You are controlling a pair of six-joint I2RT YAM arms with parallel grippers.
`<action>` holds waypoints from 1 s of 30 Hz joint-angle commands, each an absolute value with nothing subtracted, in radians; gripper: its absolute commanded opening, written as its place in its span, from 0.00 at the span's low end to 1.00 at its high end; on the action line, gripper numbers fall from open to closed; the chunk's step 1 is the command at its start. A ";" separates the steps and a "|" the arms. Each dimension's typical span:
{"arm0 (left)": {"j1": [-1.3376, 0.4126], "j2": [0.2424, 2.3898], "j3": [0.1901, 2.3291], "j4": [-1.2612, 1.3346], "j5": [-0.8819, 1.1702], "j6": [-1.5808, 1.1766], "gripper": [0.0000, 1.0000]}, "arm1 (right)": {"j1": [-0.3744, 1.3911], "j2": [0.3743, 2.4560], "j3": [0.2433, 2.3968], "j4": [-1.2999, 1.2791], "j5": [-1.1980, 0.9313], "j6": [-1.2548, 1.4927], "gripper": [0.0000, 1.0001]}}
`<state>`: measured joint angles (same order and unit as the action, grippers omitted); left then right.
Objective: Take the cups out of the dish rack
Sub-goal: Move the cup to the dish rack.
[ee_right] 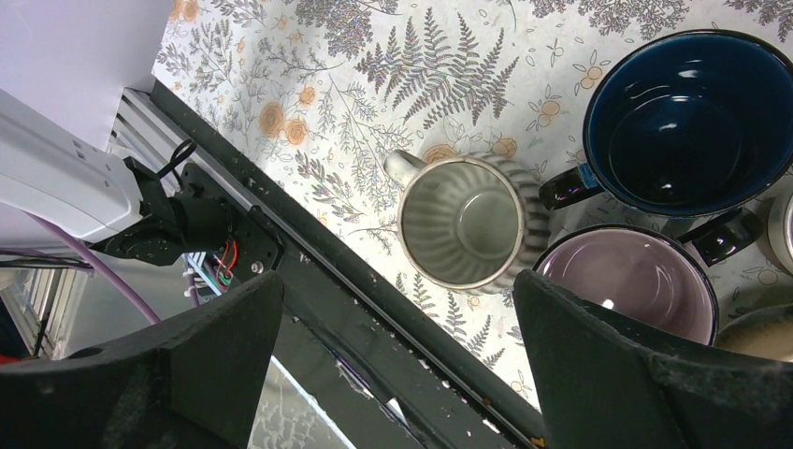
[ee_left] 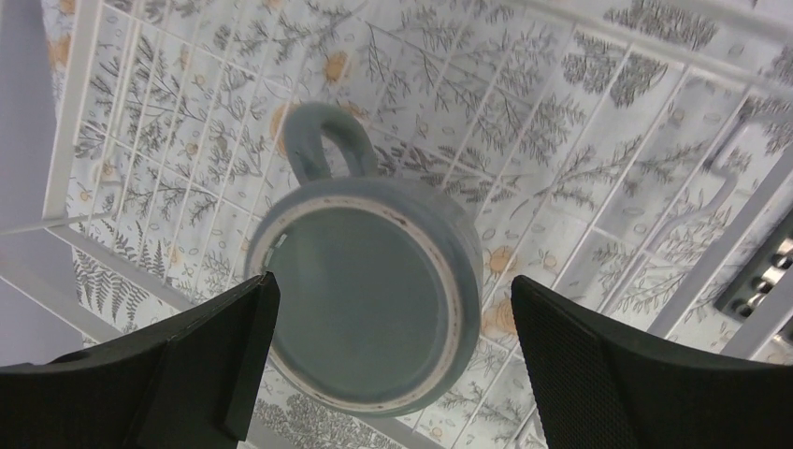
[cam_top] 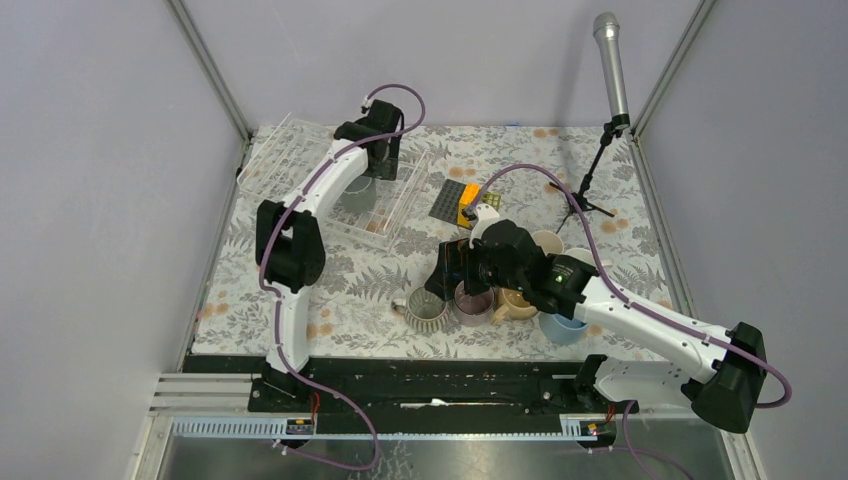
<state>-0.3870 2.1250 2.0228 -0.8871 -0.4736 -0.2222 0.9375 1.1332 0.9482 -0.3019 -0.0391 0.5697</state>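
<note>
From above, the left arm (cam_top: 320, 185) covers part of the grey-blue mug (cam_top: 357, 195) in the dish rack (cam_top: 395, 215) near the bench's far left corner. The left wrist view shows that mug softly blurred, its left side behind a finger (ee_left: 196, 374) of the left tool (ee_left: 393, 290). The navy mug (ee_right: 687, 122) runs off the right wrist view's right edge and cannot be picked out under the right arm (cam_top: 520, 265) from above. The mauve mug (ee_right: 636, 281) is partly covered by a finger (ee_right: 608, 374) of the right tool (ee_right: 397, 290). The tan mug (ee_right: 762, 332) is a cut-off sliver.

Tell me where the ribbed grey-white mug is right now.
In the top view the ribbed mug stands upright on the tablecloth, front centre, leftmost of the cluster of mugs there, next to the mauve mug.
</note>
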 commanded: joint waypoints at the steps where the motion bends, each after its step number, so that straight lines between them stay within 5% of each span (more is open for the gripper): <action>1: -0.401 2.046 1.997 -0.889 -0.473 -0.180 0.99 | 0.931 1.111 0.938 -0.265 -0.034 0.578 1.00; 30: -0.319 1.886 1.808 -0.927 -0.633 -0.216 0.99 | 0.930 1.096 0.912 -0.260 -0.044 0.574 1.00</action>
